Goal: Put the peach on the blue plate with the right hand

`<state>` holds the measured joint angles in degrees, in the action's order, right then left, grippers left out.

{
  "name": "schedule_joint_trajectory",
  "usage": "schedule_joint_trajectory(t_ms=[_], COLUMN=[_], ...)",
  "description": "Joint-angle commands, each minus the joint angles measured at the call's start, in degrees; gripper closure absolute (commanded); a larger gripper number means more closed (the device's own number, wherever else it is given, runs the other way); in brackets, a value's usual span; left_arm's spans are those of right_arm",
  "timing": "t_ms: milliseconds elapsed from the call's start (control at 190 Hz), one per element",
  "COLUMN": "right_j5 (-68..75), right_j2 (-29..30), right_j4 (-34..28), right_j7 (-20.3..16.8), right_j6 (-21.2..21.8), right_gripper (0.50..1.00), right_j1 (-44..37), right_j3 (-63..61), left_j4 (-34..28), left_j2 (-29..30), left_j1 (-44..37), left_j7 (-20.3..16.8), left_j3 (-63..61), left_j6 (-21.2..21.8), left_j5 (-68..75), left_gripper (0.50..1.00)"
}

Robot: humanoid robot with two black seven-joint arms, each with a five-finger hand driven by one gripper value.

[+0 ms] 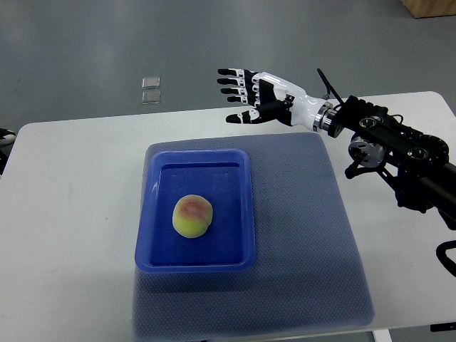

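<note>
A yellow-green peach [192, 216] with a red blush lies inside the blue plate [158, 251], a rectangular tray on the grey-blue mat [313, 235]. My right hand [246, 94] hovers above the table's far edge, beyond the tray's far right corner. Its fingers are spread and hold nothing. Its black arm comes in from the right edge. The left hand is out of sight.
The white table [71, 214] carries the mat. Two small clear squares [150, 90] lie on the grey floor past the table's far edge. A dark object [4, 137] shows at the left edge. A cardboard box corner [431, 7] sits at the top right.
</note>
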<state>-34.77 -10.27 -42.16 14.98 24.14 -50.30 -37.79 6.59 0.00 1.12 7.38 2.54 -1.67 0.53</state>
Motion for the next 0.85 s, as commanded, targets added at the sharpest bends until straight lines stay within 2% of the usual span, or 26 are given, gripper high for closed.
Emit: schedule_joint_trajectory(t_ms=[0,157,289,367,598,845], right_j5=[10.16,19.82,25.02,27.39,27.39,27.12], right_j2=[-0.01,0.08,-0.36,-0.45,-0.19,-1.59], right_j4=[1.03,1.56,1.56,1.47,1.47,1.47], right_j7=[-2.06,-3.64,-6.72,-8.21,-7.68,-7.60], right_j6=[-1.73,-5.60,-5.86,-5.16,-4.46,-0.42], right_gripper=[0.576,0.574,0.576,0.574,0.572,0.572], right_j1=[3.72,7.06,8.64,9.69,10.22,10.13], right_j3=[-0.79,-0.79,-0.79,-0.79,-0.79,-0.97], left_j4=[0.00,0.00,0.00,0.00,0.00,0.00], left_j2=[0.00,0.00,0.00,0.00,0.00,0.00], left_j1=[0.02,0.02,0.02,0.02,0.02,0.02], left_j7=[0.00,0.00,0.00,0.00,0.00,0.00], left_j3=[0.00,0.00,0.00,0.00,0.00,0.00], left_j6=[0.00,0.00,0.00,0.00,0.00,0.00], left_j5=[0.00,0.00,0.00,0.00,0.00,0.00], left_gripper=[0.500,0.500,0.500,0.500,0.500,0.500])
